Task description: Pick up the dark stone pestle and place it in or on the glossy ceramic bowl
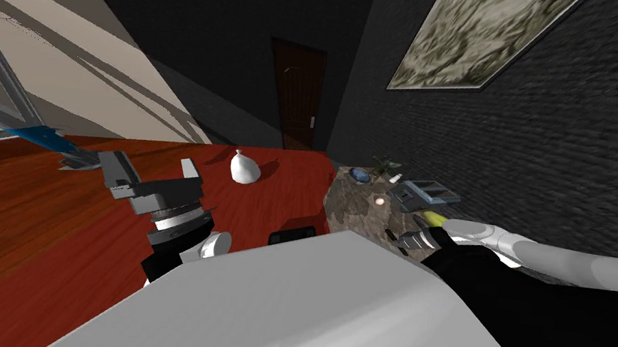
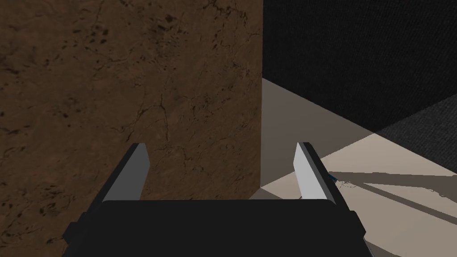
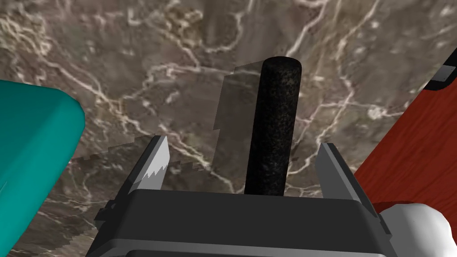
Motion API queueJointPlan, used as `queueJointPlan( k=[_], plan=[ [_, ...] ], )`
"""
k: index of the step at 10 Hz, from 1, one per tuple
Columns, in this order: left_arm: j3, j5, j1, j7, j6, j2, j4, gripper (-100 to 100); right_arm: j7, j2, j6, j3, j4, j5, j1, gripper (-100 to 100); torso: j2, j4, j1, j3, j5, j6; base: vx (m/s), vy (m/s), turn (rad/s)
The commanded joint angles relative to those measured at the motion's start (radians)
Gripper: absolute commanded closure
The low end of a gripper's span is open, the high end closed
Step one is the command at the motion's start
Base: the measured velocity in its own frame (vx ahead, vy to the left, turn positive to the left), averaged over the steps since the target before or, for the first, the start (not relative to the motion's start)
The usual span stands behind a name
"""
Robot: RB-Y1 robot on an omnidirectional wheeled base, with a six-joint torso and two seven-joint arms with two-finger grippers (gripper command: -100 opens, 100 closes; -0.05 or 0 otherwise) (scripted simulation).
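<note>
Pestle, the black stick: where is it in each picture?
Head view: the pestle is a tiny dark sliver on the marble counter, just ahead of the right gripper.
Right wrist view: middle, lying on the counter between the open fingers, touching neither.
Left wrist view: the left gripper faces a brown cracked surface instead.
Shared landmark: the marble counter.

The pestle [image 3: 272,129] was a stubby black speckled rod with a rounded end, lying flat on the brown, white-veined marble counter [image 3: 134,67], down at its near end. The bowl [image 1: 359,175] was small, blue and shiny, sitting upright way over at the counter's far end, well apart from it.
</note>
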Motion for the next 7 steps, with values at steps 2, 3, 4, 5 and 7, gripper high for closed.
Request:
queueJointPlan(
  k=[2, 3, 4, 5, 7],
  plan=[
    [0.0, 0.0, 0.0, 0.0, 0.0, 0.0, 0.0, 0, 0.008, 0.024, -0.013, 0.077, 0.084, -0.07, -0.062, -100, 0.0, 0.0, 0.001, 0.0, 0.0, -0.001, -0.151, 0.084, 0.425],
    [0.0, 0.0, 0.0, 0.0, 0.0, 0.0, 0.0, 0, 0.017, 0.042, -0.027, 0.119, 0.126, -0.097, -0.111, -100, -0.001, 0.0, -0.001, -0.001, 0.0, 0.0, -0.171, 0.075, 0.352],
    [0.0, 0.0, 0.0, 0.0, 0.0, 0.0, 0.0, 0, 0.017, 0.042, -0.027, 0.135, 0.153, -0.126, -0.111, -100, 0.0, 0.0, -0.001, 0.0, 0.0, 0.0, -0.154, 0.083, 0.335],
    [0.0, 0.0, 0.0, 0.0, 0.0, 0.0, 0.0, 0, 0.014, 0.041, -0.03, 0.125, 0.141, -0.104, -0.114, -100, 0.0, 0.0, -0.001, 0.0, 0.0, 0.0, -0.055, 0.032, 0.052],
    [0.0, 0.0, 0.0, 0.0, 0.0, 0.0, 0.0, 0, 0.014, 0.042, -0.032, 0.127, 0.144, -0.106, -0.115, 100, -0.008, -0.002, -0.006, -0.004, -0.001, 0.001, -0.008, 0.003, -0.006]
  ],
)
